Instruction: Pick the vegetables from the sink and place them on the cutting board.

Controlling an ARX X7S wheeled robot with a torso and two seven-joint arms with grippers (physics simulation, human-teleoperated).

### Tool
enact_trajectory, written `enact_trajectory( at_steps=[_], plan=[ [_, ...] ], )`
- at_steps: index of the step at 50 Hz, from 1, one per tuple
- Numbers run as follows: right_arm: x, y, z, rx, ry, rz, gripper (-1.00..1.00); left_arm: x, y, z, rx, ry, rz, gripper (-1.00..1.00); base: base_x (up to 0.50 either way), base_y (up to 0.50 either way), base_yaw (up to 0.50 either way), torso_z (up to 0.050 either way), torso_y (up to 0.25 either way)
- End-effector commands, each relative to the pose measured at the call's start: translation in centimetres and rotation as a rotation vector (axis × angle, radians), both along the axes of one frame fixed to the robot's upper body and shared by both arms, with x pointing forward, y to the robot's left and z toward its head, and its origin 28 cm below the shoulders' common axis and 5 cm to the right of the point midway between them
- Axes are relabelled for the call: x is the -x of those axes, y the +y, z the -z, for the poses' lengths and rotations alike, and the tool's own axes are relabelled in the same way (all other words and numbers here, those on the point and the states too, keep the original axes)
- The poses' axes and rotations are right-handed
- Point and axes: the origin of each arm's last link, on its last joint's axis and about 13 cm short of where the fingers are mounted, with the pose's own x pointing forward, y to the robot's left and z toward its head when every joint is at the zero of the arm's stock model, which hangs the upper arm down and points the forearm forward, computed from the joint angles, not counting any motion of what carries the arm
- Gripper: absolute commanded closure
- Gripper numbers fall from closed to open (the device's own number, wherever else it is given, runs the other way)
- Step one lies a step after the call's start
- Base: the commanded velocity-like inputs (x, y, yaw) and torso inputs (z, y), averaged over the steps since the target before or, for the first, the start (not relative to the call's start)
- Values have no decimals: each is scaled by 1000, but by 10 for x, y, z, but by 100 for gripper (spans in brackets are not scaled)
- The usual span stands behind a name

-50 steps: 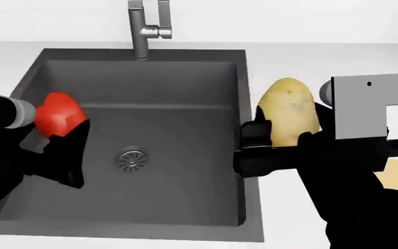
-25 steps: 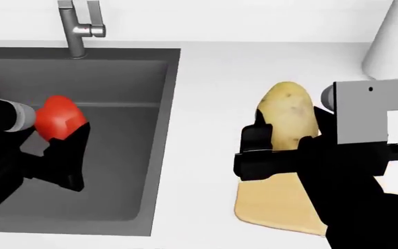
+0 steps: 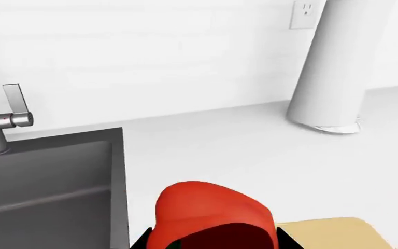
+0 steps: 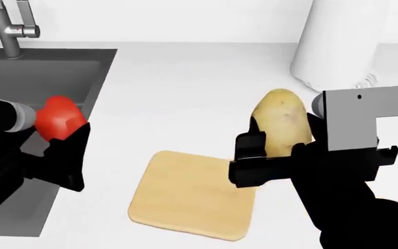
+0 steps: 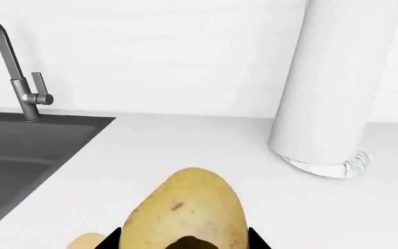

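Observation:
My left gripper (image 4: pixel 60 137) is shut on the red bell pepper (image 4: pixel 59 118), held in the air over the sink's (image 4: pixel 40 78) right edge; the pepper also fills the left wrist view (image 3: pixel 209 215). My right gripper (image 4: pixel 271 150) is shut on the yellow-brown potato (image 4: pixel 282 120), held upright above the counter at the right edge of the tan cutting board (image 4: pixel 188 197). The potato also shows in the right wrist view (image 5: pixel 185 215). The board lies flat on the white counter between the two grippers. A corner of it shows in the left wrist view (image 3: pixel 333 233).
The steel faucet (image 4: pixel 9 28) stands at the sink's back. A tall white paper towel roll (image 4: pixel 333 44) stands on the counter at the back right. A wall outlet (image 3: pixel 301 13) sits on the white backsplash.
The view has shifted right: the sink has slid to the left edge and the whole cutting board has come into view. Both grippers keep their hold on the pepper and potato.

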Motion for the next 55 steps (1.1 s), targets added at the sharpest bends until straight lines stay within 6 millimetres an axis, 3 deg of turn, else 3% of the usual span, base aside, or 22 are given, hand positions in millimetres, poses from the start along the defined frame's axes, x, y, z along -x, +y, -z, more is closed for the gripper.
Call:
enact_trajectory(
  at_steps=[1,37,55],
  plan=[
    [-1,2,1,17,-18,-13,100,0,2,0,6,-3,-12,100,199,-203,0,0,0],
    [-3,4,4,32,6,-13,100,-1,4,6,0,17,-17,100,54,-23,0,0,0],
    [-26,25,-1,169,169,-136,100,-2,3,7,2,20,-11,100,0,0,0,0,1]
  ],
)
